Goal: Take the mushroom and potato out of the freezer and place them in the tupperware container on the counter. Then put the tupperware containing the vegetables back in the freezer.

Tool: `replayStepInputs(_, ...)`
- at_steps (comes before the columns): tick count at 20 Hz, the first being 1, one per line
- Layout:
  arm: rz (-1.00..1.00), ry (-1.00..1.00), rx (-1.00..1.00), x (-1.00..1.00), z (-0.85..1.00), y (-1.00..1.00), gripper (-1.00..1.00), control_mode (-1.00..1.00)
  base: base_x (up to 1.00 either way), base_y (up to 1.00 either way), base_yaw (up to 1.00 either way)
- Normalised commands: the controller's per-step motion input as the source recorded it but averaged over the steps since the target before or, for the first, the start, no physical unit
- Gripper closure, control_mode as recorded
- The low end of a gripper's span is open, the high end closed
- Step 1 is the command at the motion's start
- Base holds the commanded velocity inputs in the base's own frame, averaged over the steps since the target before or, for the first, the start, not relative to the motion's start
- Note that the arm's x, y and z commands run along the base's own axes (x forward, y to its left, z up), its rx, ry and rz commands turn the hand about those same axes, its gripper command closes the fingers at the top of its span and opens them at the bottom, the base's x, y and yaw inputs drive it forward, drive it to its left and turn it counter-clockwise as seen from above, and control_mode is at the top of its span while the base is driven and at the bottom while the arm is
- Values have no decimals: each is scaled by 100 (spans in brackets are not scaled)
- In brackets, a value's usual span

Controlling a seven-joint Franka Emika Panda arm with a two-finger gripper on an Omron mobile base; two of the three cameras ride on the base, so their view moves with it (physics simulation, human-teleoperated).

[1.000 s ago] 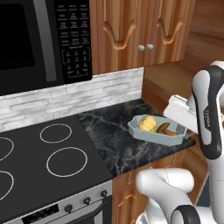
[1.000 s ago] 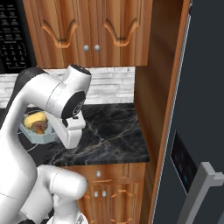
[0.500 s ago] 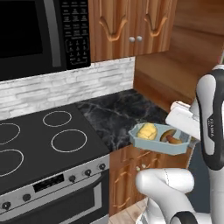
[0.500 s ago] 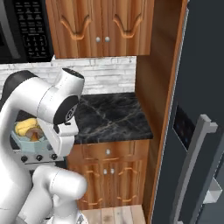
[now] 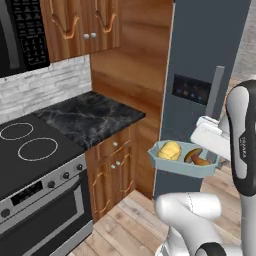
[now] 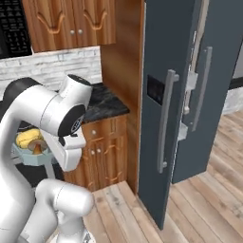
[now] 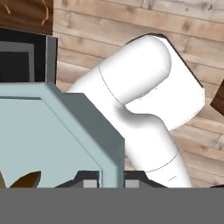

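The gripper (image 7: 108, 183) was clamped on the rim of the tupperware container (image 5: 181, 165), held in the air before the freezer (image 5: 200, 75), off the counter (image 5: 90, 117). Potato (image 5: 169, 150) and mushroom (image 5: 196, 157) lay inside it. The name FRANKA could be read on the robot's arm.

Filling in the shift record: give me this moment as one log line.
phase: carrying to freezer | pincer: shut on tupperware container rim | contents: potato, mushroom | container: airborne, clear of counter
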Motion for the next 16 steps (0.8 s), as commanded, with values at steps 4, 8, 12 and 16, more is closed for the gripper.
replayStepInputs(4, 0, 0, 0, 0, 0, 0, 100, 100, -76, -8, -50)
replayStepInputs(8, 0, 0, 0, 0, 0, 0, 100, 100, -7, -33, -39)
replayStepInputs(12, 0, 0, 0, 0, 0, 0, 100, 100, 31, -49, -32)
replayStepInputs(16, 0, 0, 0, 0, 0, 0, 100, 100, 59, -55, -27)
